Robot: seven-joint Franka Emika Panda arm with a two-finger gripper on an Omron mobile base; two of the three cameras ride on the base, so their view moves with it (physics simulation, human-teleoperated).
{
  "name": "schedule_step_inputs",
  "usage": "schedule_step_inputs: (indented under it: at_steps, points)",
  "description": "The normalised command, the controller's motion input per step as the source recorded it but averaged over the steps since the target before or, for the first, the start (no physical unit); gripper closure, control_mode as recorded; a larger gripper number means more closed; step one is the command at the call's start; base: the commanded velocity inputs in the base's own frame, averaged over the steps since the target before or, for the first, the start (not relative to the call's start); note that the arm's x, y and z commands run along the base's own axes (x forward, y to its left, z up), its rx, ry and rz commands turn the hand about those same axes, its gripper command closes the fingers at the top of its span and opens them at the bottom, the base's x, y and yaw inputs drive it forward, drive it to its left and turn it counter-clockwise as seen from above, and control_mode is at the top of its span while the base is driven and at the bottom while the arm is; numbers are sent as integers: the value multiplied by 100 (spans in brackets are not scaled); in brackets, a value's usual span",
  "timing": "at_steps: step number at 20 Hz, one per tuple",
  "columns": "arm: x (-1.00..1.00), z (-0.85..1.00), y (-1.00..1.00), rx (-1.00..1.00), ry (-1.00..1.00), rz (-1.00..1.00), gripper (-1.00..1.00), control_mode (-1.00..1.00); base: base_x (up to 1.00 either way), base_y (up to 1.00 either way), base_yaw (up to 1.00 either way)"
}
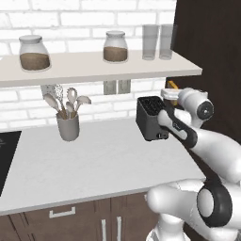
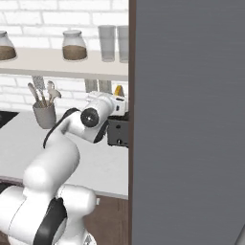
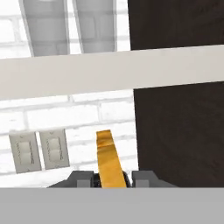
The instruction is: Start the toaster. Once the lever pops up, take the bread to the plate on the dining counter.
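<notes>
The black toaster (image 1: 149, 118) stands at the right end of the pale worktop (image 1: 94, 160), and its end face also appears in the right base view as the toaster (image 2: 117, 132). My gripper (image 1: 171, 90) is raised just above and behind it, shut on the bread (image 1: 173, 84). The slice is seen edge-on as a narrow golden-brown strip, the bread (image 3: 108, 157), rising between my dark fingertips (image 3: 81, 178). Its top pokes up over my hand as the bread (image 2: 119, 90). The plate and the dining counter are out of view.
A grey utensil cup (image 1: 68, 125) stands left of the toaster. Just overhead is a shelf (image 1: 94, 66) carrying jars and glasses. A tall dark cabinet side (image 2: 186, 119) rises close on the right. Wall switches (image 3: 39, 151) sit behind, and a black hob (image 1: 7, 155) lies far left.
</notes>
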Motion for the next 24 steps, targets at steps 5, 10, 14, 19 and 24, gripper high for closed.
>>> schedule_step_inputs:
  at_steps: [5, 10, 14, 19, 24]
  points:
    - [-80, 45, 45, 5, 29, 0, 100, -100, 0, 0, 0]
    - [-87, 33, 55, 4, 29, -1, 100, -100, 0, 0, 0]
    - [-98, 51, 41, 4, 22, -1, 100, -100, 0, 0, 0]
    - [-98, 14, 26, 1, 17, 0, 100, -100, 0, 0, 0]
    - [-75, 0, 10, 0, 9, 0, 100, -100, 0, 0, 0]
